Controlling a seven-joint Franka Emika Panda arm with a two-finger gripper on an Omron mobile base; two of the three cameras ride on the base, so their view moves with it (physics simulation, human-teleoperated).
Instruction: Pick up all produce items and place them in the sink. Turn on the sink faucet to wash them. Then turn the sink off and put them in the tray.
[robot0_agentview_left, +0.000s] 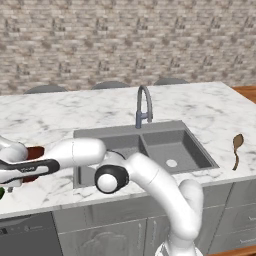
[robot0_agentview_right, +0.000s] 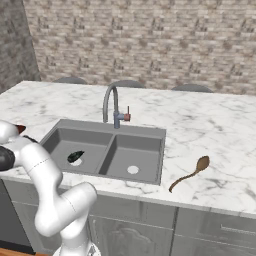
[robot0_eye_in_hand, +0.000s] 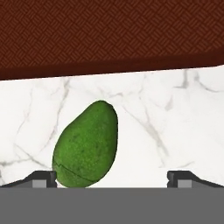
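Note:
A bright green produce item, egg-shaped from here, lies on the white marble counter just in front of the tray. My gripper is open, with the green item below and ahead of its fingers, close to the left fingertip. A sliver of that green item shows at the left edge of the left base view, below the tray. The dark blackish-green oblong lies in the left basin of the grey sink. The gooseneck faucet stands behind the divider; no water is visible.
A brown wooden spoon lies on the counter right of the sink. My arm stretches left across the sink's front left corner. The faucet rises at the sink's back. Chair backs show beyond the counter's far edge.

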